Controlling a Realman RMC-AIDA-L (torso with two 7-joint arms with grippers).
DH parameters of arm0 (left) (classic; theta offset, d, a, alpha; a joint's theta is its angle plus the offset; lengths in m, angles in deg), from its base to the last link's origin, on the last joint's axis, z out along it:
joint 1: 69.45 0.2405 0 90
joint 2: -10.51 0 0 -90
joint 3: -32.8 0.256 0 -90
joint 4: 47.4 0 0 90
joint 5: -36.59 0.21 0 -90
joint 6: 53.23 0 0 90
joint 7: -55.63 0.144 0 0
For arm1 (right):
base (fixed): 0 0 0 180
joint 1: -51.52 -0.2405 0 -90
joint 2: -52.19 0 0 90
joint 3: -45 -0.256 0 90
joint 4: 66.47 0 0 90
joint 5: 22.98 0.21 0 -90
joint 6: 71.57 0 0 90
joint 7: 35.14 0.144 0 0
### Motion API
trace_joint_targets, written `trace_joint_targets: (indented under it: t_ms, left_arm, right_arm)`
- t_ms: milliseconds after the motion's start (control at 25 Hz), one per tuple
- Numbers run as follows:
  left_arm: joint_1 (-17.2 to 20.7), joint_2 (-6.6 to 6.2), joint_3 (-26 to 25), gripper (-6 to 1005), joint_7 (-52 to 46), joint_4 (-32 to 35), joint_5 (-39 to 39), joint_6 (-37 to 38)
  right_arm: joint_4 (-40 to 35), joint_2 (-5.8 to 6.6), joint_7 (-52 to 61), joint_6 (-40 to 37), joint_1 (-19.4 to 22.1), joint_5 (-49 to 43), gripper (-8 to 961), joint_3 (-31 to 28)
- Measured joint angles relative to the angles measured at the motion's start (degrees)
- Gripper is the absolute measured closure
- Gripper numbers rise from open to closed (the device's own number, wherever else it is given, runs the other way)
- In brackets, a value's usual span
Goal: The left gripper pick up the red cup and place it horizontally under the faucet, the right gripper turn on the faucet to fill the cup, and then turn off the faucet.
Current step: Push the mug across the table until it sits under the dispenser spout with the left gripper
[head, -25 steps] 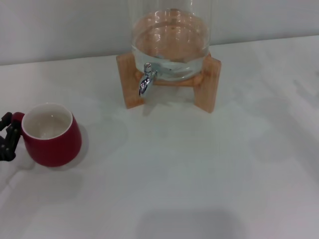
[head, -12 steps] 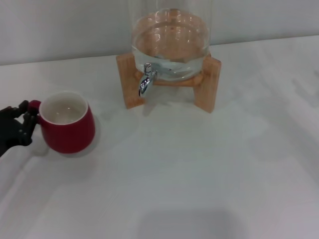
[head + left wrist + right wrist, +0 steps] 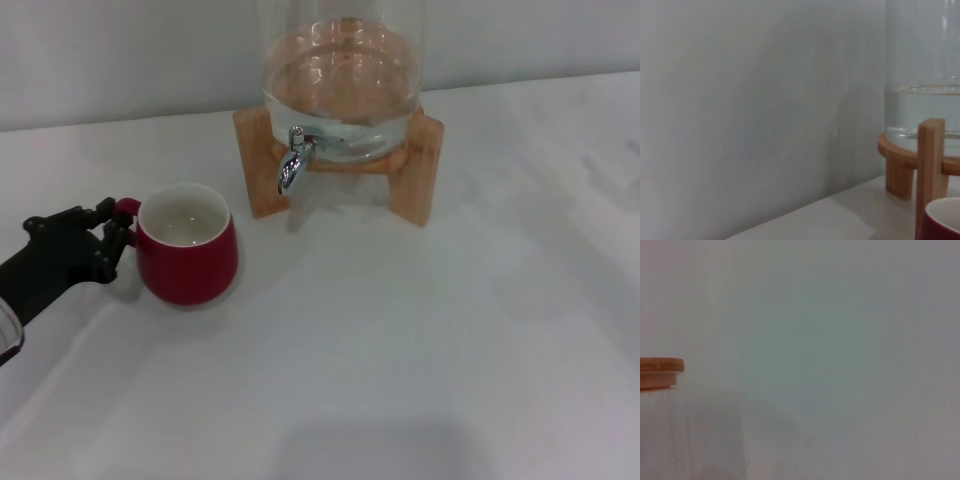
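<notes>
From where I stand, the left gripper [image 3: 112,228] is nearest, low over the white table [image 3: 400,340], its black fingers [image 3: 104,214] closed around the small loop handle of the red cup [image 3: 187,257]. So it is grasping the cup by the handle, clenched down to about the handle's width, with nothing else touching it. The cup sits upright just beyond the fingertips, mouth up and white inside; I cannot tell whether its base is on the table or just off it.

The step in hand, as I judge it, is carrying the cup over to the tap. To do that well, the arm should keep the cup level, since a grip on the handle alone lets a squat cup swing or tip. It should bring the open mouth squarely beneath the spout, not under the wood.

Farther off, ahead of the gripper and across to the cup's far side, the faucet [image 3: 292,160] pokes out with its spout turned down, well apart from the cup. Behind it stands the glass jar [image 3: 340,90], holding water, on its wooden stand [image 3: 415,170]. The near leg of the stand is just beside the tap, so the cup must slip in without knocking it.

The right gripper is not in sight.
</notes>
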Motion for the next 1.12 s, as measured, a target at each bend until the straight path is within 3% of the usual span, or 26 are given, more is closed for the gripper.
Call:
trace_joint_targets:
  t_ms: [600, 1120]
  left_arm:
    - [-3.32, -0.03, 6.26, 838, -8.16, -1.09, 0.02, 2.76]
    - [-6.47, 0.12, 9.76, 839, -9.61, -1.53, 0.02, 6.11]
  right_arm:
    - [0.0, 0.0, 0.0, 0.12, -0.3, 0.0, 157, 0.56]
    - [0.02, 0.0, 0.0, 0.11, -0.33, 0.0, 158, 0.62]
